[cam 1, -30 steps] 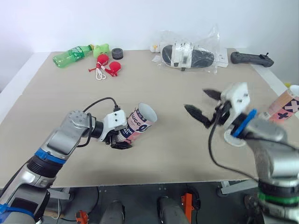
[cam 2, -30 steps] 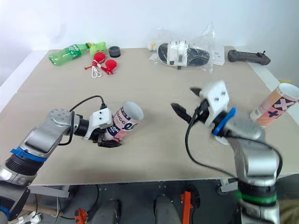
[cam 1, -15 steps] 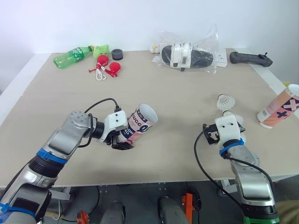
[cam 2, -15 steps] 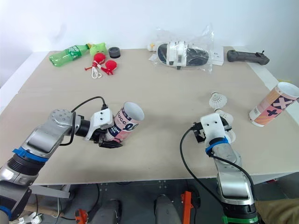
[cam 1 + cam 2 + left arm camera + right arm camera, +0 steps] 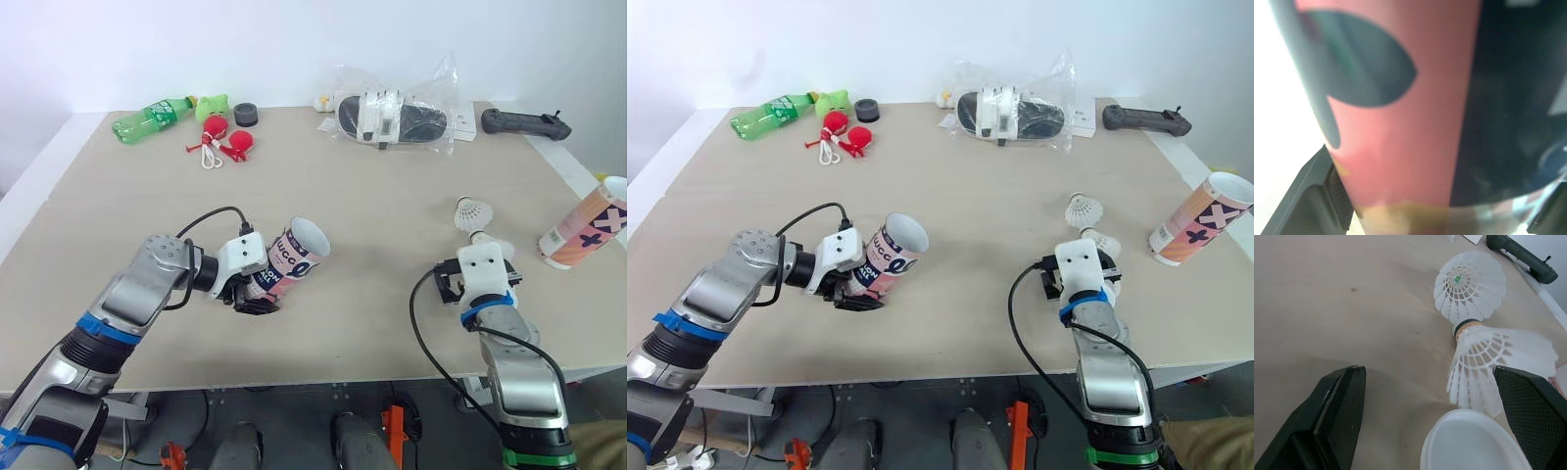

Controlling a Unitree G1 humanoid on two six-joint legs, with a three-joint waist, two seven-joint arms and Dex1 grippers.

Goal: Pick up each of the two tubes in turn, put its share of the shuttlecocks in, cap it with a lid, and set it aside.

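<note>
My left gripper point(image 5: 253, 294) is shut on a pink and dark tube point(image 5: 292, 257), which lies tilted just above the table with its open mouth facing away to the right. Up close in the left wrist view, the tube point(image 5: 1400, 107) sits between the fingers point(image 5: 1317, 196). My right gripper point(image 5: 1426, 371) is open, low over the table. Between its fingers lie a shuttlecock point(image 5: 1498, 362) on its side and a white lid point(image 5: 1469, 443). Another shuttlecock point(image 5: 1469, 284) lies just beyond. A second tube point(image 5: 588, 225) stands at the table's right edge.
Along the far edge are a green bottle point(image 5: 152, 115), a green toy point(image 5: 212, 104), red balls on a cord point(image 5: 220, 137), a black round cap point(image 5: 246, 113), a bagged sandal point(image 5: 397, 116) and a black controller point(image 5: 529, 122).
My right arm has come down from a raised pose to the table beside the shuttlecocks, then shifted slightly right. The left arm and its tube have not moved.
</note>
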